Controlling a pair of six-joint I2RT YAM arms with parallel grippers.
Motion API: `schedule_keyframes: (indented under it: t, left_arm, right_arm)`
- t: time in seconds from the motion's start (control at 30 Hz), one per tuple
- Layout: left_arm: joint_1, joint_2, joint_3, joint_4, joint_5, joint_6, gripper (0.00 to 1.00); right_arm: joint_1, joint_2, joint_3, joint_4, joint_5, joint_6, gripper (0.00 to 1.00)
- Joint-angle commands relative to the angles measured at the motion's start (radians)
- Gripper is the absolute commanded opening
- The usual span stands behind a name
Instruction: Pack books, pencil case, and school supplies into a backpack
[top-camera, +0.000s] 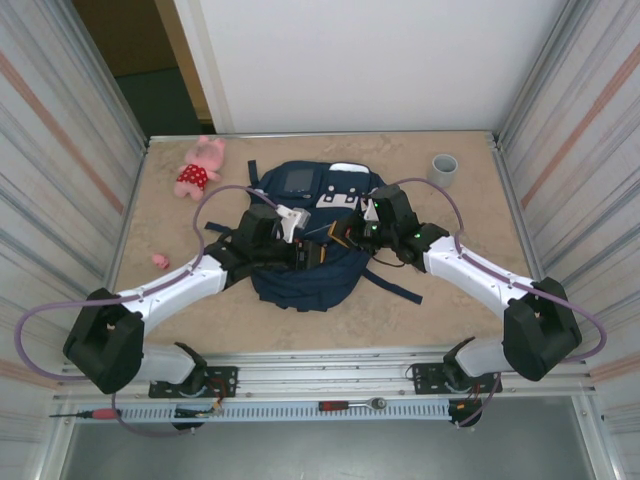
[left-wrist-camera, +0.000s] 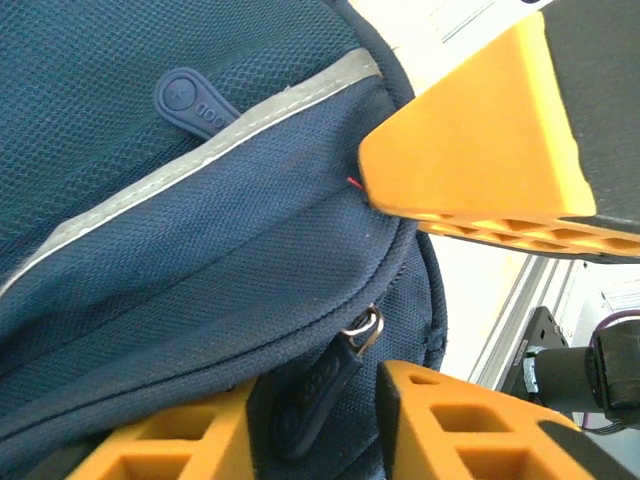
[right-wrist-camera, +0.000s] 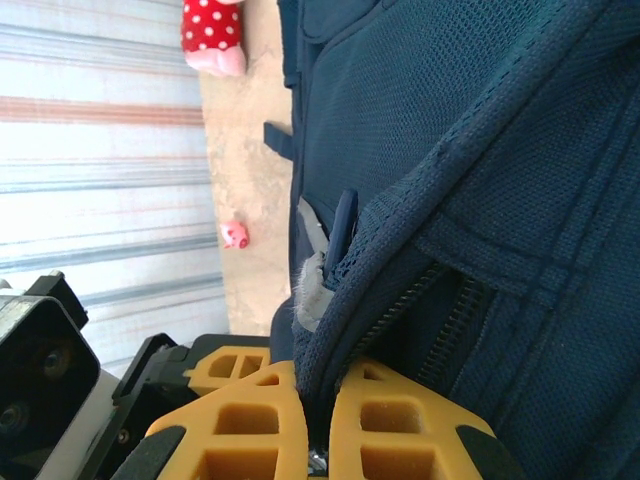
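Observation:
The navy backpack (top-camera: 300, 270) lies flat mid-table, white patches toward the far side. My left gripper (top-camera: 318, 256) sits low over its middle. Its orange fingers (left-wrist-camera: 160, 445) stand part open round a dark zipper pull (left-wrist-camera: 335, 378): the left pad touches it and a gap shows on the right. My right gripper (top-camera: 352, 236) is shut on the backpack's fabric edge (right-wrist-camera: 330, 340) beside the zipper teeth, and its orange finger (left-wrist-camera: 480, 140) shows in the left wrist view. The books, pencil case and school supplies are out of view.
A pink plush toy (top-camera: 200, 166) lies at the far left and a small pink piece (top-camera: 160, 261) nearer the left edge. A grey cup (top-camera: 443, 168) stands at the far right. Corrugated walls close in both sides. A loose strap (top-camera: 395, 285) trails off the backpack to the right.

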Motion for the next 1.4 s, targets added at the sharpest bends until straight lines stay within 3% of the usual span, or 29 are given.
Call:
schedule_keyframes:
  t: [0.0, 0.2, 0.33, 0.57, 0.7, 0.83, 0.93, 1.13, 1.27, 1.33, 1.37]
  left_arm:
    - [-0.01, 0.01, 0.013, 0.087, 0.037, 0.017, 0.3]
    - [-0.01, 0.02, 0.02, 0.063, 0.005, 0.019, 0.12]
    - [-0.007, 0.013, 0.033, -0.034, -0.089, 0.034, 0.0]
    - [0.077, -0.048, -0.022, -0.167, -0.185, 0.053, 0.0]
    - [0.119, -0.094, -0.072, -0.17, -0.17, 0.085, 0.0]
    - [0.125, -0.095, -0.079, -0.112, -0.045, 0.113, 0.0]
    - [0.108, -0.081, -0.068, -0.022, 0.053, 0.108, 0.0]
    - [0.042, -0.061, -0.024, 0.02, 0.083, 0.14, 0.0]
    - [0.033, -0.063, -0.033, 0.012, 0.076, 0.151, 0.0]
    - [0.032, -0.073, -0.041, 0.004, 0.055, 0.153, 0.0]
    - [0.034, -0.08, -0.042, -0.006, 0.034, 0.154, 0.0]
  right_arm:
    - [0.026, -0.003, 0.049, 0.054, -0.043, -0.027, 0.0]
    - [0.027, -0.006, 0.046, 0.048, -0.039, -0.03, 0.0]
    - [0.02, -0.012, 0.046, 0.024, -0.038, -0.042, 0.0]
    - [-0.056, -0.054, 0.033, -0.054, -0.059, -0.088, 0.0]
    - [-0.082, -0.059, 0.039, -0.064, -0.065, -0.092, 0.0]
    - [-0.053, -0.042, 0.044, -0.026, -0.042, -0.066, 0.01]
    - [0.0, -0.02, 0.028, 0.028, 0.016, -0.014, 0.21]
    - [0.083, 0.038, -0.012, 0.164, 0.128, 0.12, 0.36]
    - [0.088, 0.071, 0.002, 0.179, 0.158, 0.129, 0.36]
    - [0.082, 0.079, 0.002, 0.172, 0.159, 0.123, 0.28]
    - [0.077, 0.079, 0.001, 0.167, 0.152, 0.115, 0.19]
